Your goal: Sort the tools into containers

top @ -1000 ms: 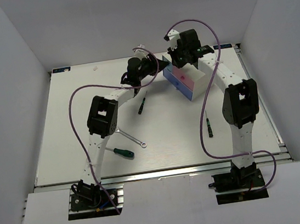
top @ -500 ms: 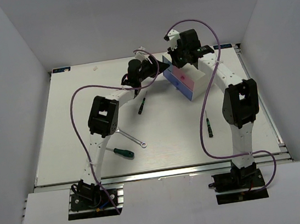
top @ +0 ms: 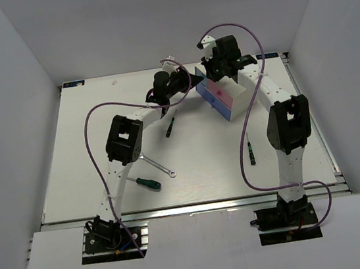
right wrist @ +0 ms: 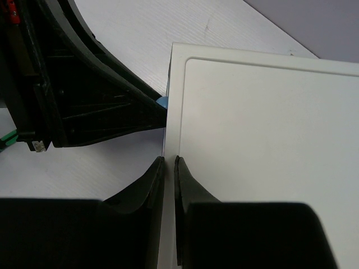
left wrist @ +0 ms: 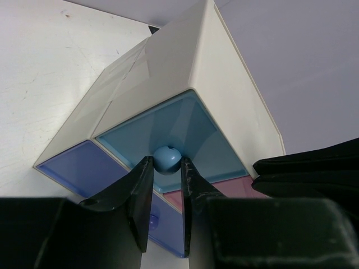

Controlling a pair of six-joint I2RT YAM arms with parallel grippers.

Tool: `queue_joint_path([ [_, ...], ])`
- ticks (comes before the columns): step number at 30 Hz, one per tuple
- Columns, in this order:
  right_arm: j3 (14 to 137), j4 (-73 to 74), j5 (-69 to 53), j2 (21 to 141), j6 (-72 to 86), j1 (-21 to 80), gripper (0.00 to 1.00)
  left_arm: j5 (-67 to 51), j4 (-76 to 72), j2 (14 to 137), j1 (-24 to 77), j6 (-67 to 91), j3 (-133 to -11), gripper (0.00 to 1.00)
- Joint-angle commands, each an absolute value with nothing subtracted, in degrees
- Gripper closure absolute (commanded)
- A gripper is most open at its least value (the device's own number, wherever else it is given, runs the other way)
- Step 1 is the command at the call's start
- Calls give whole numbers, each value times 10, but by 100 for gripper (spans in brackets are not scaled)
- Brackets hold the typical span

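The white cabinet (top: 220,97) stands at the back middle of the table, with blue and pink drawer fronts. In the left wrist view my left gripper (left wrist: 166,162) is shut on the round light-blue knob (left wrist: 166,157) of the light-blue drawer (left wrist: 185,126). A pink drawer (left wrist: 227,188) and darker blue drawers (left wrist: 84,165) sit beside it. My right gripper (right wrist: 169,161) is shut, its tips over the cabinet's top edge (right wrist: 175,101). A silver wrench (top: 156,165), a green-handled screwdriver (top: 148,182) and two dark mini screwdrivers (top: 169,127) (top: 251,153) lie on the table.
Purple cables loop over both arms. White walls close in the table on the left, back and right. The left arm's elbow (top: 123,140) hangs above the wrench.
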State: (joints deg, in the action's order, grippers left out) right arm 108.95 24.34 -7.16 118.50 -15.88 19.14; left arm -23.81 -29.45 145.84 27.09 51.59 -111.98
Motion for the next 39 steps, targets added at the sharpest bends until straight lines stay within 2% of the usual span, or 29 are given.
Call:
queue_joint_path([
  [1, 1056, 336, -76, 1203, -159, 193, 100, -234, -316, 1442, 275, 515, -1124, 72],
  [5, 1051, 334, -69, 1202, -159, 193, 100, -229, -328, 1423, 275, 511, -1092, 83],
  [9, 1046, 332, -60, 1203, -158, 192, 100, -228, -344, 1388, 273, 502, -1034, 86],
  [18, 1037, 331, -44, 1207, -158, 192, 100, -230, -380, 1305, 256, 490, -902, 87],
  [28, 1033, 333, -43, 1206, -159, 185, 100, -254, -354, 1201, 238, 432, -780, 88],
  [39, 1029, 334, -43, 1204, -161, 184, 100, -244, -333, 1143, 226, 412, -710, 87],
])
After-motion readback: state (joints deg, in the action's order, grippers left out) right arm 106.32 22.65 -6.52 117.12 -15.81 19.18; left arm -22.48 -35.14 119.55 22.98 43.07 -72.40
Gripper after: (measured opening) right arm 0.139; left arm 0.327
